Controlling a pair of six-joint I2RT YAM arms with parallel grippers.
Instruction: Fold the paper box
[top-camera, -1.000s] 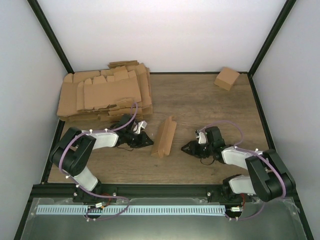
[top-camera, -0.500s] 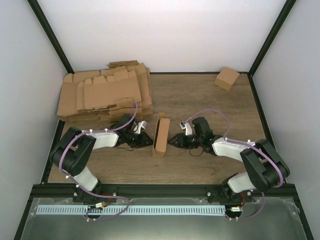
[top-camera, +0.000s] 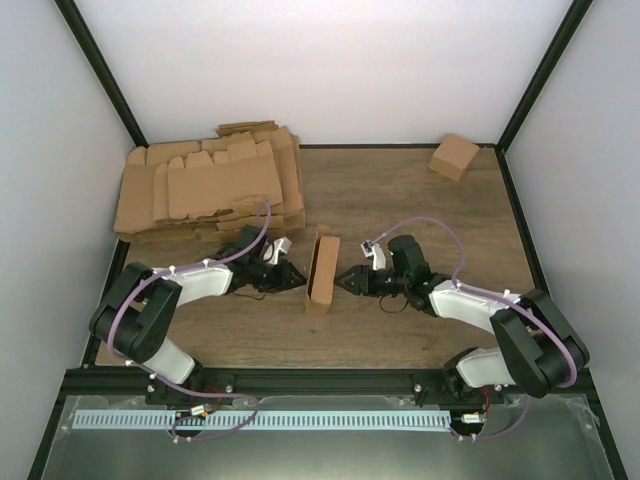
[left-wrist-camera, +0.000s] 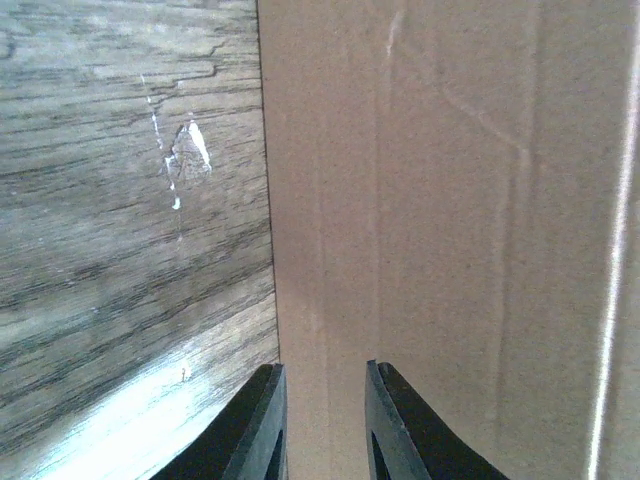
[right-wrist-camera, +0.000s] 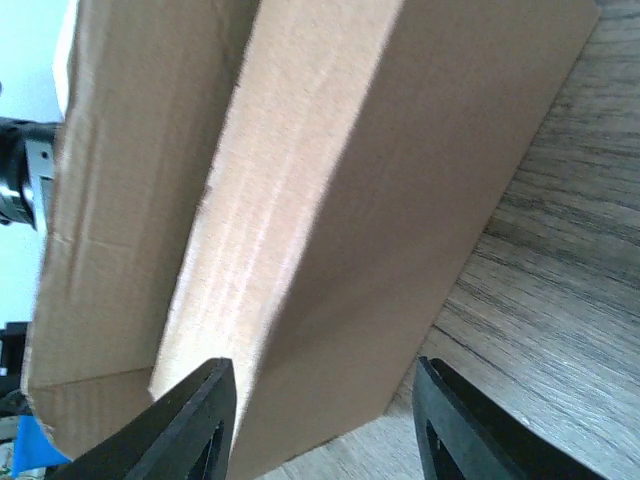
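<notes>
The paper box (top-camera: 322, 270) is an oblong brown carton standing on its long edge in the middle of the table, running front to back. My left gripper (top-camera: 299, 279) is low against its left side, the jaws a narrow gap apart with nothing between them. In the left wrist view the paper box's flat wall (left-wrist-camera: 450, 200) fills the right part of the frame just ahead of the left gripper (left-wrist-camera: 322, 372). My right gripper (top-camera: 345, 279) faces the box's right side, half open. In the right wrist view the paper box's right side (right-wrist-camera: 380, 180) lies just ahead of the right gripper (right-wrist-camera: 320, 368).
A thick pile of flat brown blanks (top-camera: 210, 190) lies at the back left. A small cube-like carton (top-camera: 453, 156) sits at the back right corner. White walls and black frame posts bound the wooden table (top-camera: 400, 200).
The right arm swung left up to the box. The box turned from slanted to straight front-to-back. The left gripper edged closer and its jaws parted a little.
</notes>
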